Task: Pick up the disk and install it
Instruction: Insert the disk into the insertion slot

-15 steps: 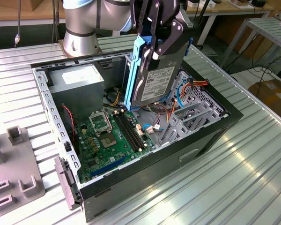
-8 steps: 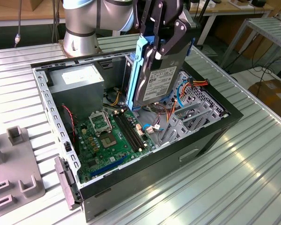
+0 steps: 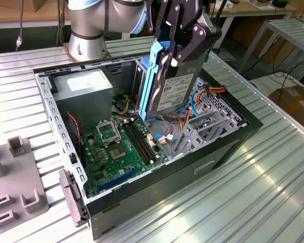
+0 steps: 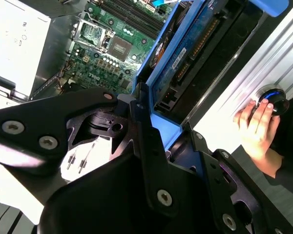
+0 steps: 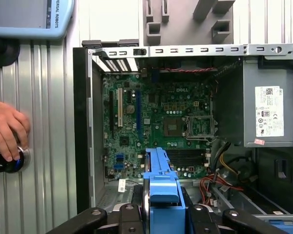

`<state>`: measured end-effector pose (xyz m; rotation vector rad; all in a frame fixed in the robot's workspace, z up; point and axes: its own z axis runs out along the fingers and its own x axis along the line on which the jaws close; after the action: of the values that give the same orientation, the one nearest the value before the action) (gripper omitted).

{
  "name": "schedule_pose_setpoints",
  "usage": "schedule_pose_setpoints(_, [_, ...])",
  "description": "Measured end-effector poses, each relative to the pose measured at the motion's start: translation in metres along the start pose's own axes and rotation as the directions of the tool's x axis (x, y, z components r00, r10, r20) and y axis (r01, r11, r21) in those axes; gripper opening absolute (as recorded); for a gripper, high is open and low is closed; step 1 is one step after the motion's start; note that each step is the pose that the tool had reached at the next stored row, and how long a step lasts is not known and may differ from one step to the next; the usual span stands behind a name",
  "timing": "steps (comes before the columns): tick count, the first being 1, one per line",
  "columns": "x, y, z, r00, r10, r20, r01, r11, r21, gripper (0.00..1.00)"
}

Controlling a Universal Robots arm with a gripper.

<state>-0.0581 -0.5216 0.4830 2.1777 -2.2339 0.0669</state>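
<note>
The disk is a dark drive with a white label in a blue carrier. It hangs on edge, slightly tilted, with its lower end inside the open computer case, above the motherboard and beside the metal drive cage. My gripper is shut on the disk's upper end, black fingers on either side. In both wrist views the blue carrier sticks out from between the fingers toward the motherboard.
A grey power supply with a white sticker fills the case's far corner. Loose coloured cables lie under the disk. A grey fixture stands at the exterior view's left. A person's hand rests on a black knob outside the case.
</note>
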Motion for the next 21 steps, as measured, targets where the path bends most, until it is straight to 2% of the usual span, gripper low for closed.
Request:
schedule_pose_setpoints(2, [0.0011, -0.0005, 0.0005, 1.0, 0.0, 0.0029, 0.0, 1.0, -0.0001, 0.37])
schedule_pose_setpoints(3, [0.0014, -0.0008, 0.0007, 1.0, 0.0, 0.0075, 0.0, 1.0, -0.0002, 0.37])
schedule_pose_setpoints(4, [0.0022, -0.0011, 0.0011, 0.9998, 0.0, 0.0194, 0.0, 1.0, -0.0005, 0.37])
schedule_pose_setpoints(5, [0.0036, -0.0012, 0.0012, 0.9997, 0.0, 0.0232, 0.0, 1.0, -0.0005, 0.37])
schedule_pose_setpoints(9, [0.0083, -0.0016, 0.0015, 0.9996, 0.0, 0.0265, 0.0, 1.0, -0.0007, 0.37])
schedule_pose_setpoints(21, [0.0157, -0.0063, 0.0022, 0.9996, 0.0, 0.0293, 0.0, 1.0, -0.0008, 0.37])
